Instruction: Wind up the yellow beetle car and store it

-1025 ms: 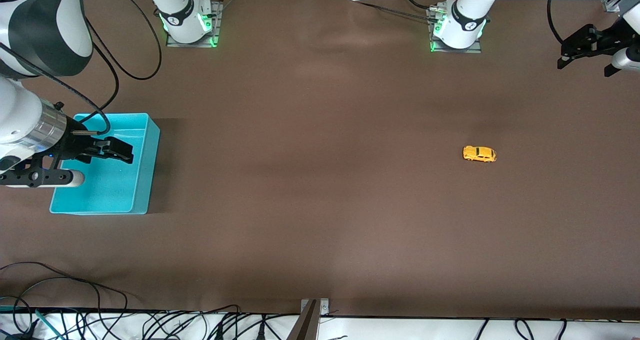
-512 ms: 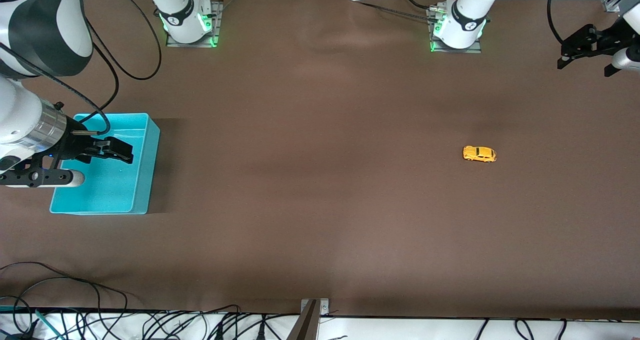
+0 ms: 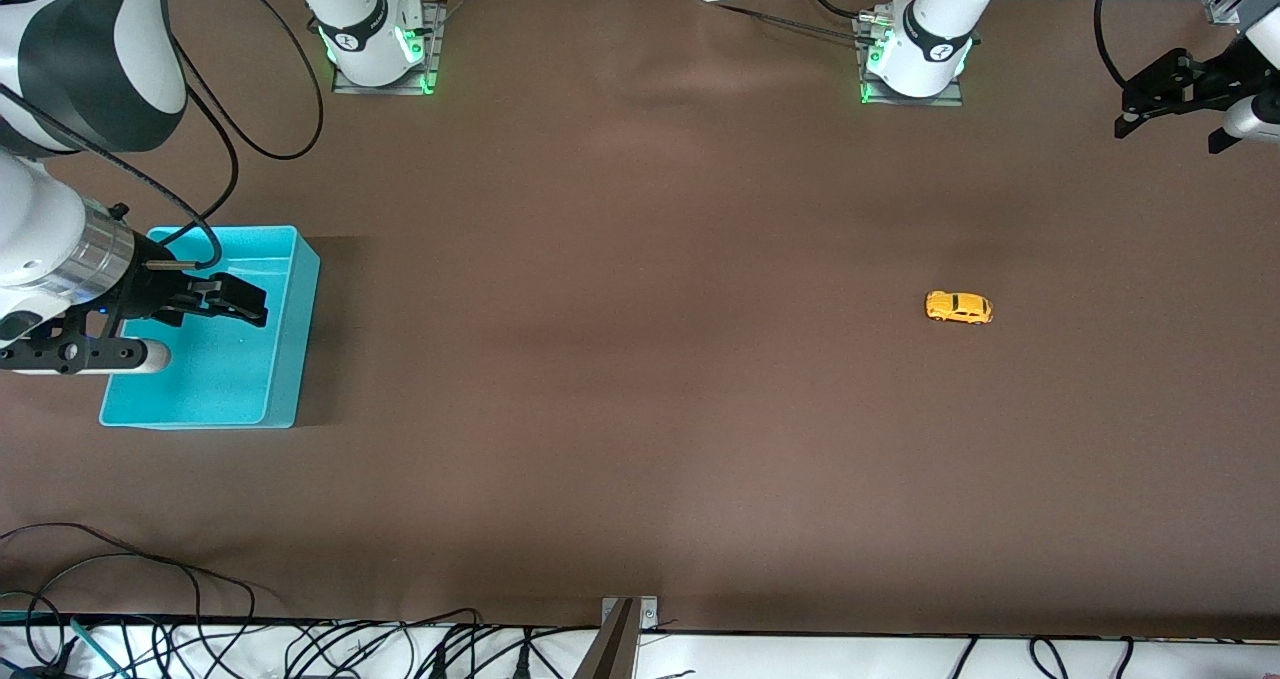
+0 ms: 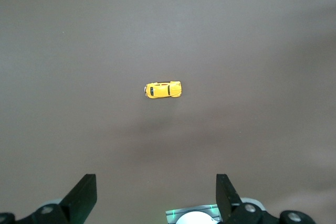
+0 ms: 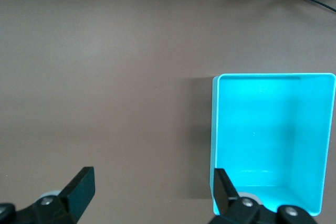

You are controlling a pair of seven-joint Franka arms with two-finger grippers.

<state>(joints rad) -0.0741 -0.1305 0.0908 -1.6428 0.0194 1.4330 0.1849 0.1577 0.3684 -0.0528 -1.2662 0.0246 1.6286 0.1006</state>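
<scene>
Yellow beetle car [image 3: 959, 307] alone, teal bin [image 3: 285, 359] well apart

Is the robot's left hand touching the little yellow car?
Apart. The left wrist view shows bare table between the yellow beetle car and the open left gripper.

The yellow beetle car [image 3: 959, 307] [image 4: 163, 89] sits upright on its wheels on the brown table toward the left arm's end (tiny, rounded, yellow-orange, dark windows), lengthwise along the table, nothing touching it
</scene>
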